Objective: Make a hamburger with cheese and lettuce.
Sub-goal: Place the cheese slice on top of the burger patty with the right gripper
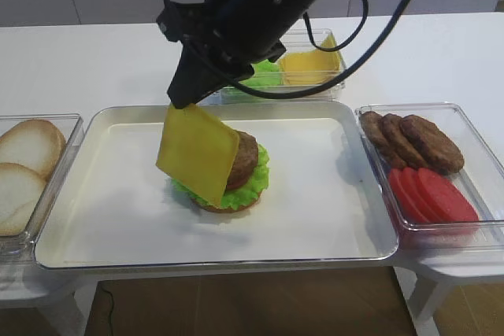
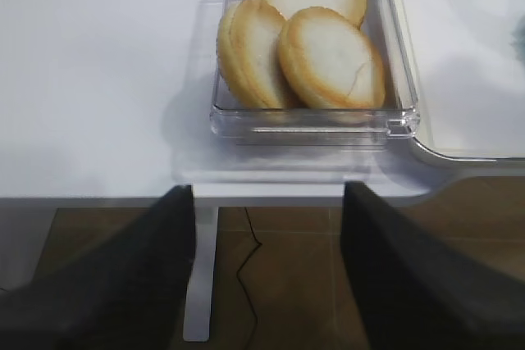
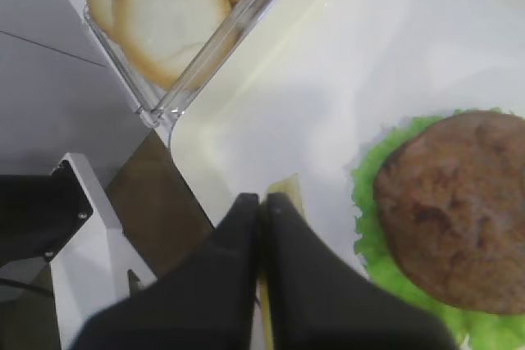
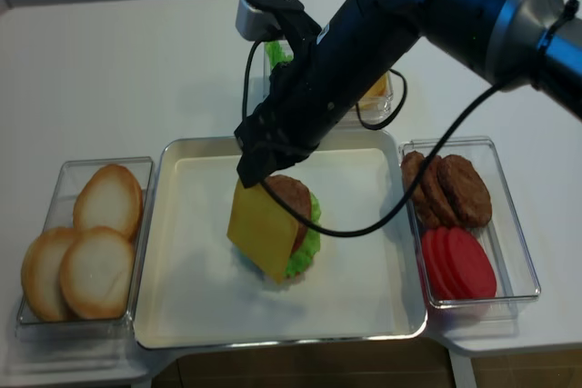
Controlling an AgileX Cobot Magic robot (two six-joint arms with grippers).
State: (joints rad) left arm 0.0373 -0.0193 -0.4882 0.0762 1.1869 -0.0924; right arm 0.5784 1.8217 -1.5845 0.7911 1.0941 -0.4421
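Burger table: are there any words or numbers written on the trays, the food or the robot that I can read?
None. No words, numbers or labels can be read in any view.
The cheese in the right claw, the hamburger, the big tray and the clear boxes are all plain.
The black arm shows no writing either.

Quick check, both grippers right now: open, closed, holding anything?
Right gripper: closed on the cheese, hanging beside the hamburger.
Left gripper: open, empty, near the box of buns.
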